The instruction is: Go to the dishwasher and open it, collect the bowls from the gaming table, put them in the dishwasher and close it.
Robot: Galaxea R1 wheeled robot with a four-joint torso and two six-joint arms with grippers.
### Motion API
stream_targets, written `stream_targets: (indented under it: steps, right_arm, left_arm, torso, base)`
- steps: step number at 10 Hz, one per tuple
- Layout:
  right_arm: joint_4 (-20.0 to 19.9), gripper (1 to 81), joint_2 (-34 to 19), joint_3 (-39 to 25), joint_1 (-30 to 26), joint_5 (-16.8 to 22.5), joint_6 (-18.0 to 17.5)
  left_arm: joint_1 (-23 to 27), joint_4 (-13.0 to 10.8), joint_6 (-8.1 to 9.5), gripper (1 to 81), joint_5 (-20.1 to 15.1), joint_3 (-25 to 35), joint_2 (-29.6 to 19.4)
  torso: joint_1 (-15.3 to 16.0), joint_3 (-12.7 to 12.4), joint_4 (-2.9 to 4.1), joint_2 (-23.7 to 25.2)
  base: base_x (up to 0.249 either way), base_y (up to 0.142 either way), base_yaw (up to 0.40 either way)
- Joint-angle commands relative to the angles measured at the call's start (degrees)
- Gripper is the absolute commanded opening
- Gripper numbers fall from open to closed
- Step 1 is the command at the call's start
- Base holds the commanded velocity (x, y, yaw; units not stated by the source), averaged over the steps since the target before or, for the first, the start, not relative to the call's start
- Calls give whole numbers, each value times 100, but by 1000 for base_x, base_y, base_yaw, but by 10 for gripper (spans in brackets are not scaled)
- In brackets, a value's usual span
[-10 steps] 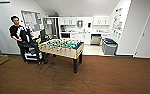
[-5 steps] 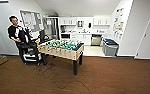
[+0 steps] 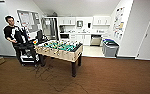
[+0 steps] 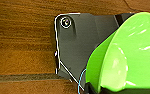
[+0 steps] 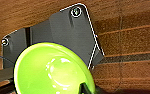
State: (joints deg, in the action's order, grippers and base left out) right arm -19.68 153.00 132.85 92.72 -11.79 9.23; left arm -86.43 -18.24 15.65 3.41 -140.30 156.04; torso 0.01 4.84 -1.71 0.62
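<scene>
Brown floor point(image 3: 111, 77) fills the room, with a table-football table point(image 3: 62, 50) near the middle and a person point(image 3: 12, 33) beside it. Each wrist view shows a green bowl point(image 4: 131, 55) point(image 5: 53, 70) close up; a bump could drop it. I cannot tell how either gripper is set

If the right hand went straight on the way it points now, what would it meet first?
Probably my grey base. The wrist view looks down past a green bowl at it, with nothing else between; depth is unclear.
</scene>
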Motion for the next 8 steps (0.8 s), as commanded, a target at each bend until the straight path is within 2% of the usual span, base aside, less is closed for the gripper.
stream_targets:
  steps: [1,8]
  right_arm:
    - [69,10,-162,-41,-161,344,26]
    - [69,10,-162,-50,-188,353,26]
  left_arm:
    - [245,-66,-18,10,-262,3,-143]
    - [245,-75,-18,10,-262,-6,-125]
  torso:
    - [0,0,0,0]
    - [2,0,0,0]
  base:
    - [155,-101,0]
    - [155,-101,0]
